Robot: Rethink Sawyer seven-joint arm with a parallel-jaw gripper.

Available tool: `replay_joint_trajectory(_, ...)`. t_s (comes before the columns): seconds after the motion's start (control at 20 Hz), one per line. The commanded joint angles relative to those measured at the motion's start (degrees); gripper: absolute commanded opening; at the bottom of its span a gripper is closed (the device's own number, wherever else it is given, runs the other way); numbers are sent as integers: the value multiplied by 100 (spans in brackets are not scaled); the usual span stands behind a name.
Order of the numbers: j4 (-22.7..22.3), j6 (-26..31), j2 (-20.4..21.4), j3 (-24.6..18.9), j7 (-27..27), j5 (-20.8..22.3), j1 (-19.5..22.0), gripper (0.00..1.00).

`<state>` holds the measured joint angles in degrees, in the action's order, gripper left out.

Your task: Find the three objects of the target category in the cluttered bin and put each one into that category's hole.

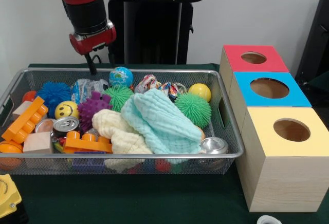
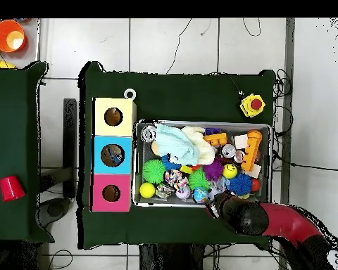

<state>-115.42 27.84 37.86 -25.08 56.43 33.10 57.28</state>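
Crushed clear bottle [image 1: 88, 89] lies in the wire-mesh bin [image 1: 123, 156], directly below the gripper [image 1: 101, 62], beside a blue spiky ball [image 1: 53, 92]. Gripper hovers at the bin's far rim; it is open. Blue-topped hole [image 1: 269, 88] sits well apart from the gripper.

Front camera close, facing robot across bin [image 1: 123, 155]; overhead looks straight down (farther); both share bin.
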Motion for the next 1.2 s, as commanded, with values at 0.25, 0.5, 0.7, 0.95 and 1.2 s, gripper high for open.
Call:
replay_joint_trajectory(0.25, 166, -159, 132, -694, -128, 265, 42, 100)
replay_joint_trajectory(0.5, 368, -197, -42, -674, -157, 385, 61, 100)
replay_joint_trajectory(0.7, 687, -218, -207, -444, -118, 578, -27, 100)
replay_joint_trajectory(0.95, 883, -307, -326, -403, -104, 769, 17, 100)
replay_joint_trajectory(1.2, 1033, -306, -428, -420, -89, 869, 52, 100)
